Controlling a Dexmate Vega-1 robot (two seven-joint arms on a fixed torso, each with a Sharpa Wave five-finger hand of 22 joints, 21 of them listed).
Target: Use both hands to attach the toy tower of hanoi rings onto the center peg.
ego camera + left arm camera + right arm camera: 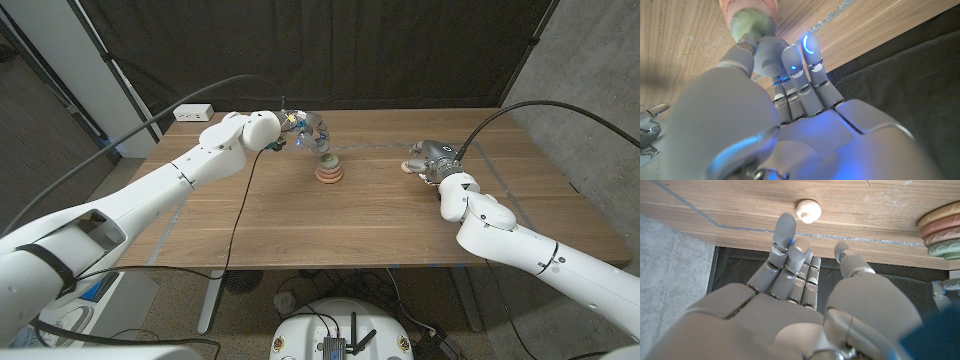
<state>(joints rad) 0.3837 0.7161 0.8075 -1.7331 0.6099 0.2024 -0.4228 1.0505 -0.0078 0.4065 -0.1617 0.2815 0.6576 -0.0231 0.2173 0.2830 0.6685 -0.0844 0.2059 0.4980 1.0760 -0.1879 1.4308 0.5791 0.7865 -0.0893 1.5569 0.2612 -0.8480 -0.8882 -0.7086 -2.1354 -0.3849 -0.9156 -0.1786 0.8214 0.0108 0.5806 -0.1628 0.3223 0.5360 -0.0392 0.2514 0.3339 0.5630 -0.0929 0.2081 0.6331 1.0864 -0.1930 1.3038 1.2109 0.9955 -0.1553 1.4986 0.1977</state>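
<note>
We are seating a grey-blue ring [751, 22] with the left hand [308, 128] pinching it over the stack [329, 172]; right hand [432, 157], fingers loosely apart and empty, is holding still beside the last small piece [808, 210].

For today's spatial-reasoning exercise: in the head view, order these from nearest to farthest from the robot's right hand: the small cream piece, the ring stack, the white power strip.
1. Small cream piece: on the table just beside the right hand, on its inner side.
2. Ring stack: mid-table, under the left hand.
3. White power strip: far left corner of the table.
</note>
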